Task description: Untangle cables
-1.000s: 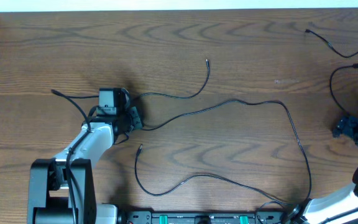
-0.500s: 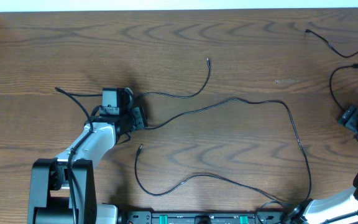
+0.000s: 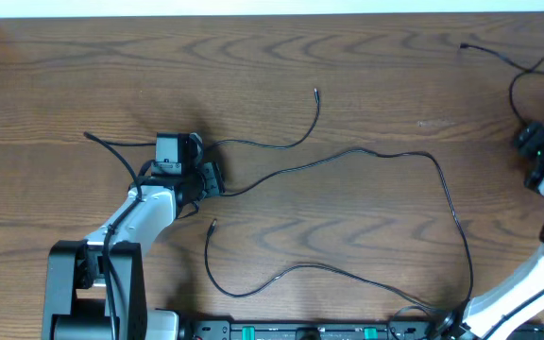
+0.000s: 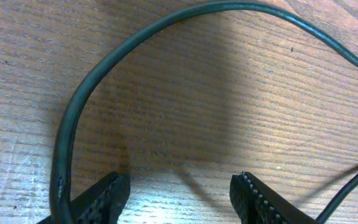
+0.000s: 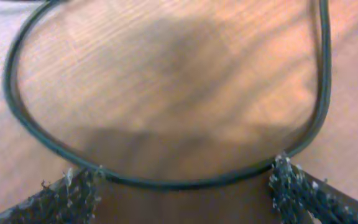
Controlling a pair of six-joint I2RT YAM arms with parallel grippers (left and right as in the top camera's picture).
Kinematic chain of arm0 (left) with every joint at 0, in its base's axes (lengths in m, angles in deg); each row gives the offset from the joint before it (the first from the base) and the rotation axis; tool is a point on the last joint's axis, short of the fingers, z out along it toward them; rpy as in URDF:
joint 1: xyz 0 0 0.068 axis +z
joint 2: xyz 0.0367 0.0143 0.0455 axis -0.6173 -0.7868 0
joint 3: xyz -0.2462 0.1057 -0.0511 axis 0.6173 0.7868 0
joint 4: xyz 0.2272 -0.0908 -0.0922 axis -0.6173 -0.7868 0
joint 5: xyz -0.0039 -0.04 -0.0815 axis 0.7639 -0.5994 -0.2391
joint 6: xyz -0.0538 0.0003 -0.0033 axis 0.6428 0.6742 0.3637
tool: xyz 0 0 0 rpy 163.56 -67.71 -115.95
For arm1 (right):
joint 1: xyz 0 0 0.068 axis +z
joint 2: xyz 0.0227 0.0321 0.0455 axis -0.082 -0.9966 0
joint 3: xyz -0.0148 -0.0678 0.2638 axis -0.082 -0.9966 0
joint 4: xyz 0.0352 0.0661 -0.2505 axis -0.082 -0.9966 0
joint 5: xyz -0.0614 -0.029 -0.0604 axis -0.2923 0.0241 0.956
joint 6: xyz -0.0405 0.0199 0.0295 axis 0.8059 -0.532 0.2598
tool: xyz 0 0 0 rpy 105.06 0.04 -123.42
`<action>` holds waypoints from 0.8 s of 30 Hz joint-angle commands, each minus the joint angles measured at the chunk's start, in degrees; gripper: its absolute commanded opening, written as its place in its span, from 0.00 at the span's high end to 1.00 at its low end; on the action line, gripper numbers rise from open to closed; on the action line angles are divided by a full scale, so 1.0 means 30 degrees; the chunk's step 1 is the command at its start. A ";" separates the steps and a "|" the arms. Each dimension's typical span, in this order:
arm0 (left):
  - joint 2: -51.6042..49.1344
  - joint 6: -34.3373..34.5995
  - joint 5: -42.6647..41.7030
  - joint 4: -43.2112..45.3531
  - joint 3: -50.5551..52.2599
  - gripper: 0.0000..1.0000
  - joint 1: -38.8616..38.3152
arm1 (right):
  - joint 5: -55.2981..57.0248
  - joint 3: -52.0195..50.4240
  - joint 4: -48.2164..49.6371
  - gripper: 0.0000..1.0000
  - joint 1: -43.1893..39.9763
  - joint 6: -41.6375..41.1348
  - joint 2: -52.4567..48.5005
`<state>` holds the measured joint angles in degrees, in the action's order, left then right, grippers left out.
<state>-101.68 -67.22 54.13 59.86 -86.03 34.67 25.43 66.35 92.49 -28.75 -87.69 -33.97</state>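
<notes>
Several thin black cables lie on the wooden table. One cable (image 3: 281, 144) runs from the far left past my left gripper (image 3: 211, 178) to a plug near the middle. In the left wrist view this cable (image 4: 79, 106) arcs ahead and passes outside the left finger (image 4: 107, 196); my left gripper (image 4: 179, 183) is open over bare wood. A long cable (image 3: 442, 184) loops across the centre. A third cable (image 3: 253, 281) curves near the front. At the far right, a cable loop (image 5: 166, 182) lies across the tips of my open right gripper (image 5: 184, 174), also seen from overhead (image 3: 532, 142).
The far-right cable (image 3: 499, 59) trails off toward the back right corner. The arm bases and a mounting rail (image 3: 300, 331) line the front edge. A pale wall strip (image 3: 253, 8) borders the back of the table.
My right gripper moved toward the back of the table, and the far-right cable loop shifted back with it. My left gripper edged slightly right, then stayed put.
</notes>
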 commanded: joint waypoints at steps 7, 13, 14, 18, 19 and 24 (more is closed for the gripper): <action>-0.0153 -0.0255 -0.0153 -0.0262 0.0146 0.42 -0.0066 | -0.3432 0.1122 -0.0772 0.01 0.1770 -0.3483 -0.7657; -0.0153 -0.0248 -0.0160 -0.0270 0.0146 0.42 -0.0066 | -0.6375 0.2280 -0.0809 0.01 0.1668 -0.4211 -0.7614; -0.0153 -0.0255 -0.0160 -0.0270 0.0146 0.42 -0.0066 | -0.6827 0.2280 -0.0896 0.01 0.1559 -0.4211 -0.7344; -0.0153 -0.0255 -0.0153 -0.0270 0.0146 0.42 -0.0066 | -0.7446 0.2280 -0.2834 0.01 0.1086 -0.3789 -0.4874; -0.0153 -0.0248 -0.0153 -0.0270 0.0146 0.33 -0.0066 | -0.7439 0.2280 -0.3752 0.01 0.1035 -0.2907 -0.3592; -0.0153 -0.0255 -0.0160 -0.0270 0.0146 0.27 -0.0066 | -0.6936 0.2280 -0.6965 0.01 0.1100 -0.0255 0.1290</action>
<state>-101.47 -67.63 53.69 59.92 -86.14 34.57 6.35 76.16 76.49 -25.89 -90.71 -33.03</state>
